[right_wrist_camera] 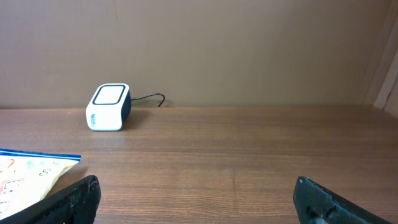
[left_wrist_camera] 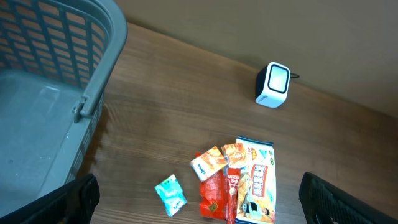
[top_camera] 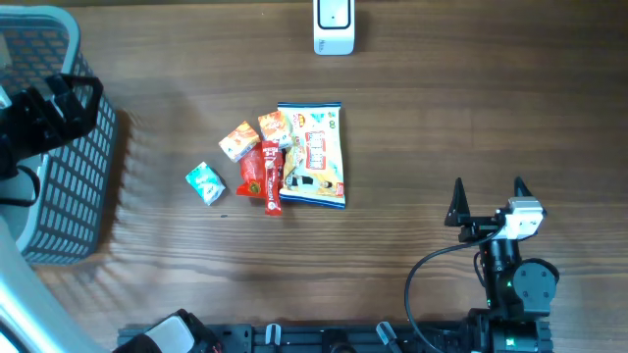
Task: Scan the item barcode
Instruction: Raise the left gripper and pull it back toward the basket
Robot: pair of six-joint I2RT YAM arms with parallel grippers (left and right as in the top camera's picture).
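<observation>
Packets [top_camera: 312, 155] of glossy film on wood-grain table [top_camera: 442, 98], near lattice-walled plastic basket [top_camera: 74, 186]

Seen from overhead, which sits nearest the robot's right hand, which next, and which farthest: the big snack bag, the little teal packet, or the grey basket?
1. Big snack bag, mid-table.
2. Teal packet, further left.
3. Grey basket, far left edge.

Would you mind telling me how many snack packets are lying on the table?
6: a teal packet apart on the left, then two orange packets, a red pouch, a red stick and a large bag clustered together; more may hide beneath.
</observation>
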